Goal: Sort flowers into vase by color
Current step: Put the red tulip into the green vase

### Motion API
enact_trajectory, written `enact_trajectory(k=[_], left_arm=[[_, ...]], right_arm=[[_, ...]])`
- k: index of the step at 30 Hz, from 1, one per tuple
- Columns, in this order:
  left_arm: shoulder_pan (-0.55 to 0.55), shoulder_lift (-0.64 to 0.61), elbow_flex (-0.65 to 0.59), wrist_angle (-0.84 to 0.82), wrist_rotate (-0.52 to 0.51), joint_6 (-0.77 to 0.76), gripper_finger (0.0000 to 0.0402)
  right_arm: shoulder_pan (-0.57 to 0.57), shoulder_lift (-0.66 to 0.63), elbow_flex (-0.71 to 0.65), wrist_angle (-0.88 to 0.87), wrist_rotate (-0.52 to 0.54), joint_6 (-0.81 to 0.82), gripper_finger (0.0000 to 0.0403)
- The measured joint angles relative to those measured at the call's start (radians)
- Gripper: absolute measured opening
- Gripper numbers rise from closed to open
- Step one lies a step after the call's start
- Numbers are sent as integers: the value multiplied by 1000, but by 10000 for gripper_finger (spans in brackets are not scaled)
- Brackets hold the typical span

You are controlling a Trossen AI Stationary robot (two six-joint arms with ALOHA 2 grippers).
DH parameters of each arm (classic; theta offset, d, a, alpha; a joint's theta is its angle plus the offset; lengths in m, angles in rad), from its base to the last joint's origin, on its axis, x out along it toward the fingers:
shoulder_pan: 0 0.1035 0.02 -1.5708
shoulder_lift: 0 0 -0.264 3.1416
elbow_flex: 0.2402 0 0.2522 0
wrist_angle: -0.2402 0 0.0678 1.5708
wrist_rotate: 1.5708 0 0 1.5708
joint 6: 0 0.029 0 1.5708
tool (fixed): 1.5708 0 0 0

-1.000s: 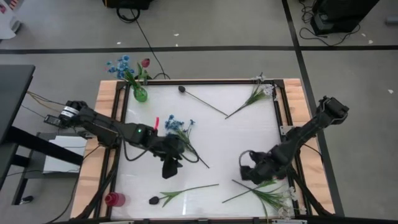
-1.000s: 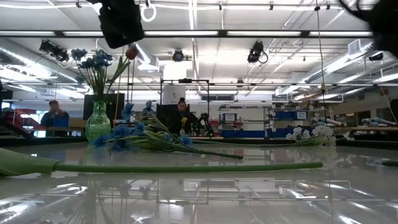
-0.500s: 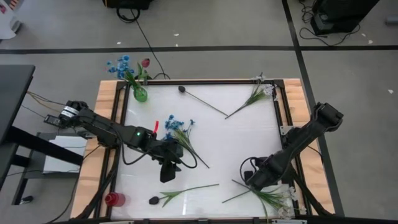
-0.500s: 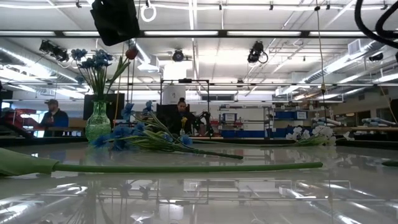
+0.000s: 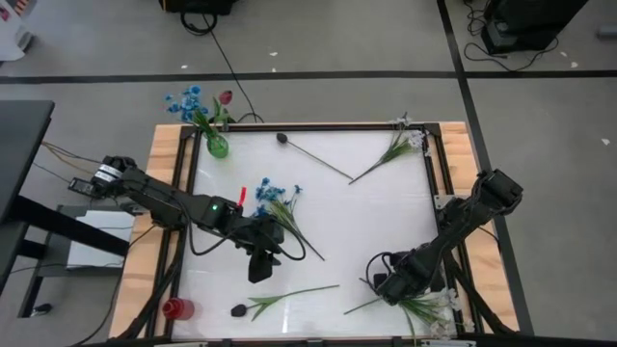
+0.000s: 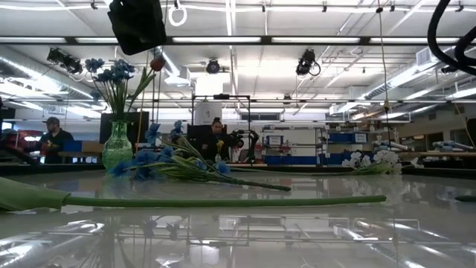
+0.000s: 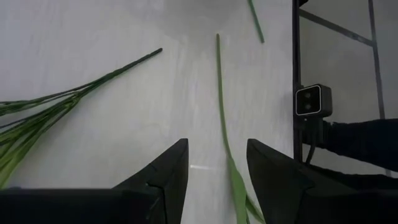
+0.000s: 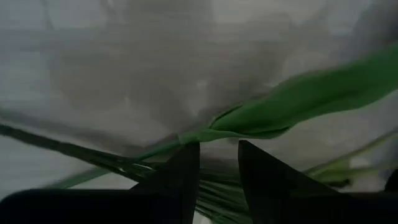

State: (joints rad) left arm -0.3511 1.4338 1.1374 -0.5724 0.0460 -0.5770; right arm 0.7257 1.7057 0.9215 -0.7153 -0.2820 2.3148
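While the right gripper [image 5: 384, 285] sits low at five o'clock, jaws part-open and empty over the white-headed flower's green stems [image 8: 261, 121], I fear a tangled multi-stem grab. Left gripper [image 7: 214, 177], also part-open and empty, hovers mid-table near the blue flowers [image 5: 275, 198]. Green glass vase [image 5: 218, 146] stands at eleven o'clock.

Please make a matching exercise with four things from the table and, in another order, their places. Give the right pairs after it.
Things:
1. green vase
2. red vase
3. left gripper
4. right gripper

Places:
A. low over the white flower stems
B. far left corner, holding flowers
C. near left corner, holding nothing
D. beside the loose blue flowers

Pairs: 1-B, 2-C, 3-D, 4-A
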Motion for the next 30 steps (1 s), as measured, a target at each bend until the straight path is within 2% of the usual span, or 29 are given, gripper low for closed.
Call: enact_trajectory(k=[4, 11, 13, 17, 18, 21, 25, 30], left_arm=[[0, 0, 0, 0, 0, -5, 167], [17, 0, 0, 4, -1, 9, 167], [26, 0, 0, 12, -3, 9, 167], [39, 0, 0, 33, -4, 3, 167], [41, 0, 0, 38, -4, 2, 167], [41, 0, 0, 61, -38, 2, 167], [41, 0, 0, 101, -92, 2, 167], [58, 0, 0, 109, -101, 5, 167]], right_arm=[[-13, -17, -1, -59, 106, -118, 121], [-66, -129, -6, -173, 467, -351, 119], [-84, -162, -6, -200, 464, -325, 118], [-121, -209, -6, -241, 280, -81, 117], [-126, -216, -6, -246, 267, -15, 117], [-170, -227, -6, -278, 279, 18, 117], [-295, -221, -6, -326, 324, 35, 117], [-437, -204, -6, -248, 345, 35, 117]])
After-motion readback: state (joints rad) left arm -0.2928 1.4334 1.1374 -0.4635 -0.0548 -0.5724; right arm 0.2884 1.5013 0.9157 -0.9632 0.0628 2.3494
